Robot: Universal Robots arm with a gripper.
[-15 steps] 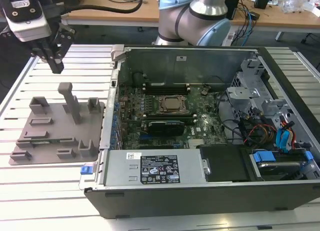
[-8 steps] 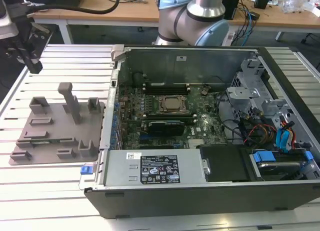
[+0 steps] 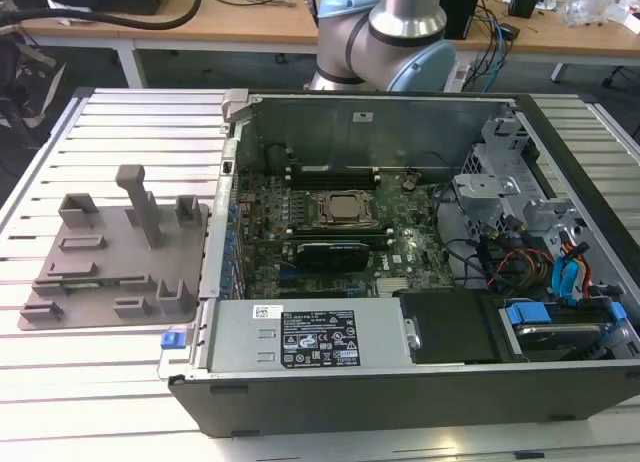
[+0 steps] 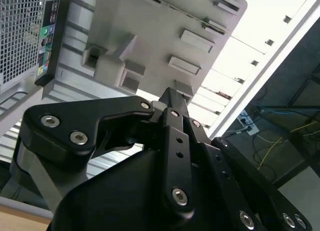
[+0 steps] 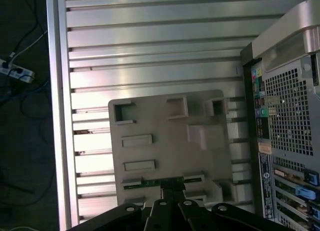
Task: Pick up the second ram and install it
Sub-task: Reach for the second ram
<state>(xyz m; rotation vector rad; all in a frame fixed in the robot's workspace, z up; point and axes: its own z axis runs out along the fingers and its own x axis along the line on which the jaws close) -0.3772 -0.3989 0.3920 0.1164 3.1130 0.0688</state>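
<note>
The second ram (image 5: 152,181) is a thin green stick lying in a slot of the grey tray (image 5: 165,126) in the first wrist view. My gripper (image 5: 172,192) hangs above the tray with its black fingers closed together and nothing between them; its tips line up over the stick's middle. In the second wrist view the gripper (image 4: 172,93) points down at the same tray (image 4: 150,31). The tray (image 3: 110,252) sits on the slatted table at the exterior view's left, beside the open computer case (image 3: 400,382). The motherboard (image 3: 400,252) lies inside the case.
A silver processor (image 3: 345,210) sits mid-board, with a hard-drive cage and cables (image 3: 540,242) at the exterior view's right. The case's rear panel (image 5: 290,116) borders the tray. The arm's base (image 3: 385,32) stands behind the case. Raised blocks (image 3: 140,197) stick up from the tray.
</note>
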